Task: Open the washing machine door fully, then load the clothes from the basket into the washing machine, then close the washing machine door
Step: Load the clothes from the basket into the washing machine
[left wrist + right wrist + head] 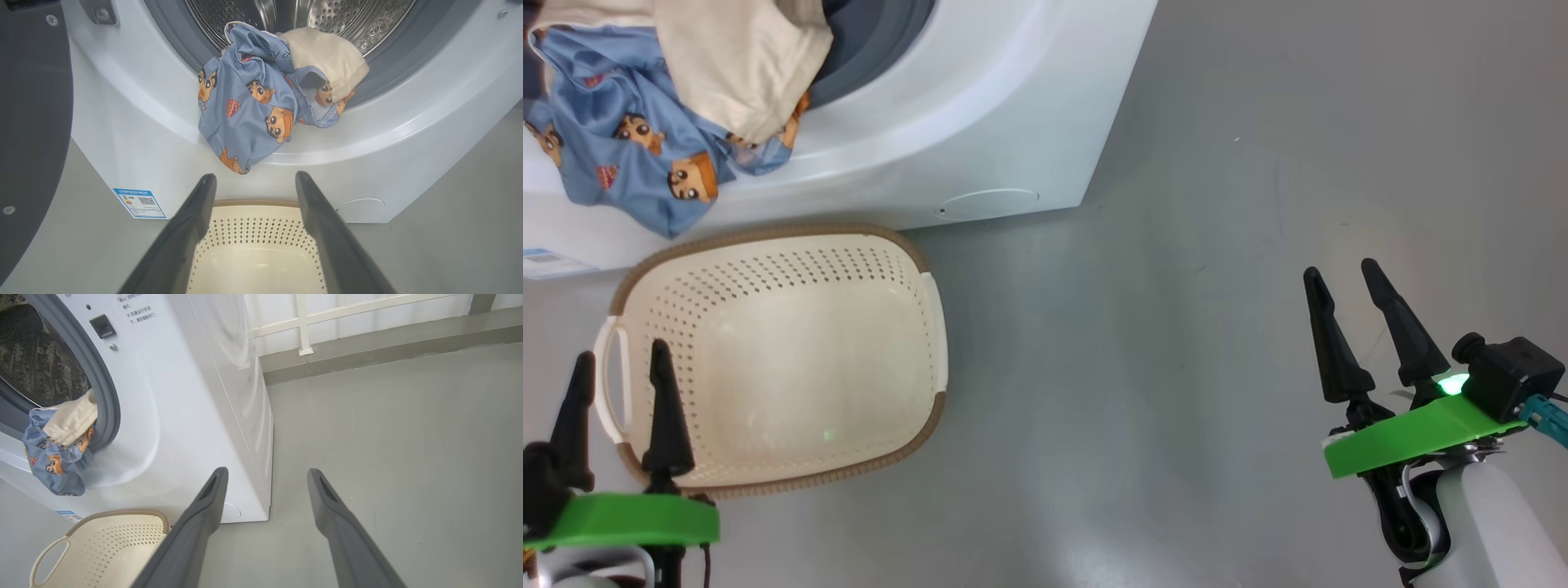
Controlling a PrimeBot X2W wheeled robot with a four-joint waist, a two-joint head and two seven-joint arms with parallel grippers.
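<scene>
With our left pincer [623,355] and right pincer [1341,271] both released and empty low in the frame, we judged that the clothes [621,147], hanging over the lip of the washing machine [980,122] at the upper left above the empty basket [792,269], needed pushing fully inside before the washing machine door [32,102] could close.

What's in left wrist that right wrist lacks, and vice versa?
Left wrist: the open washing machine door at the left edge, its hinge bracket, and the open left hand. Right wrist: the latch slot, the side panel, the back wall, and the open right hand. Shared: the clothes draped over the opening's lip, the empty basket, the washing machine.
</scene>
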